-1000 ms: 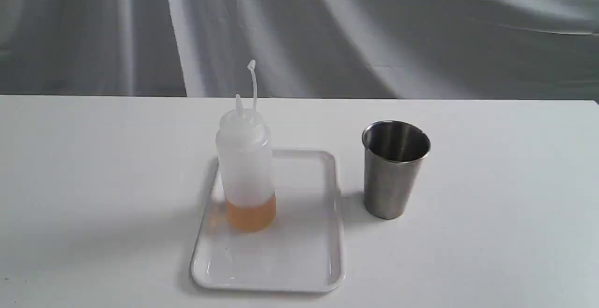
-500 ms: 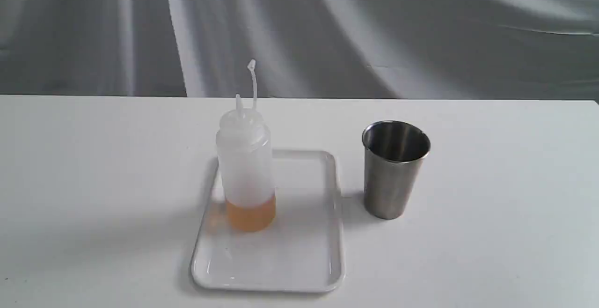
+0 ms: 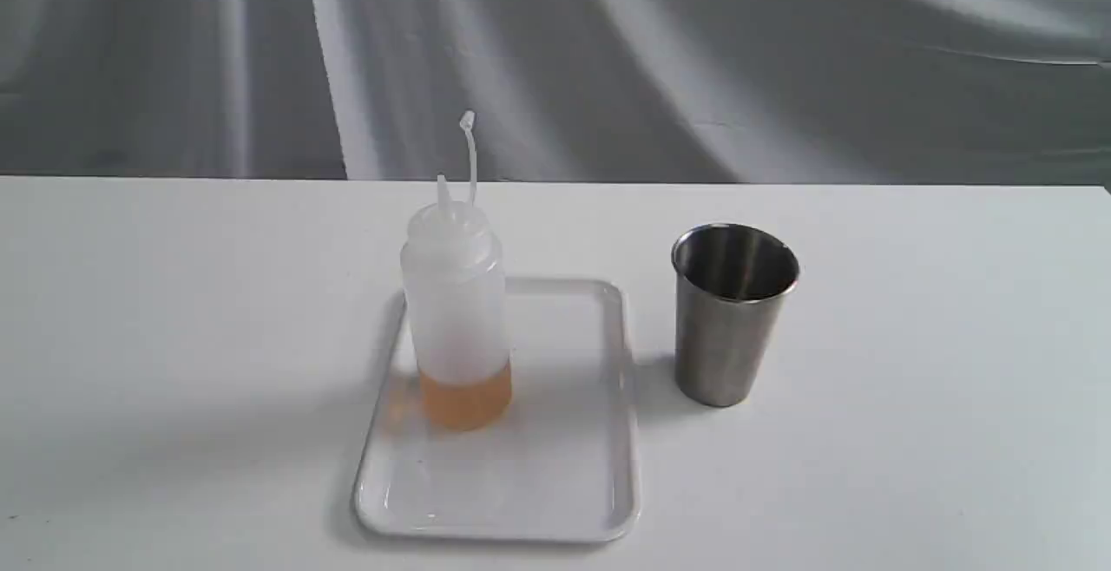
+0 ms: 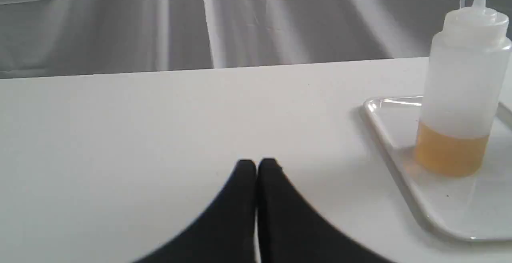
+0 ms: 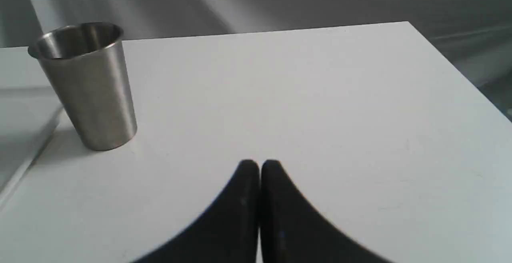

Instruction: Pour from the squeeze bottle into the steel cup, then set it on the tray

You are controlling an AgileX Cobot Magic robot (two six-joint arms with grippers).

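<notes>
A plain white table (image 3: 911,432) fills the lower scene, its far edge straight. Behind it hangs grey draped cloth (image 3: 130,59), softly folded, with pale streaks toward 11 and 2 o'clock.

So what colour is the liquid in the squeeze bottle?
Amber-orange liquid at the bottom of the squeeze bottle, clearest in the left wrist view.

From slightly above, the exterior camera faces across the table (image 3: 174,337) toward a grey draped backdrop (image 3: 781,59). Both wrist cameras sit low and close over it, facing the same way. The left shares the squeeze bottle (image 4: 460,95) and tray (image 4: 452,207) with the exterior view, the right the steel cup (image 5: 90,91).
</notes>
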